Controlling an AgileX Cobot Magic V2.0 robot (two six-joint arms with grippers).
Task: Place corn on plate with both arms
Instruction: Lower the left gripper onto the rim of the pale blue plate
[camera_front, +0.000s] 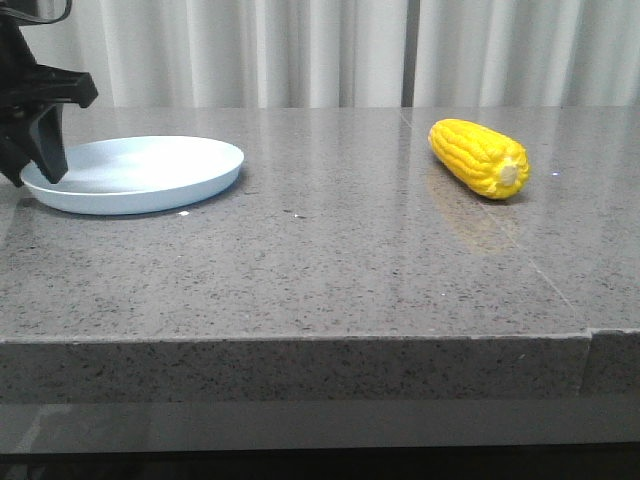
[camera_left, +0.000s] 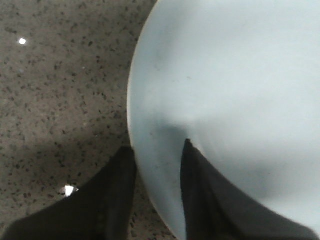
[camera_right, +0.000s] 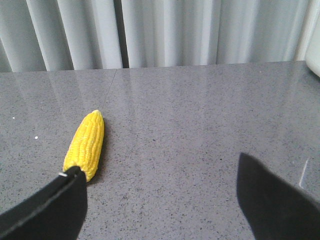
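The bright yellow cob of corn (camera_front: 479, 158) lies on its side on the right part of the grey speckled stone table (camera_front: 330, 260), pale cut end turned toward the table's front edge. It rests free, touched by nothing. The shallow round pale blue-white plastic plate (camera_front: 140, 175) sits well apart from it at the left, holding nothing.

The black angular left gripper (camera_left: 159, 162) straddles the plate's rim at its left edge: one finger over the plate's inner surface, the other outside over the table, with the rim between them (whether the fingers actually press on it cannot be told).

The right gripper (camera_right: 162, 192) has its fingers spread wide, empty; in the right wrist view the corn lies just beyond one fingertip (camera_right: 70, 187)

White pleated curtains (camera_front: 330, 50) hang behind the table
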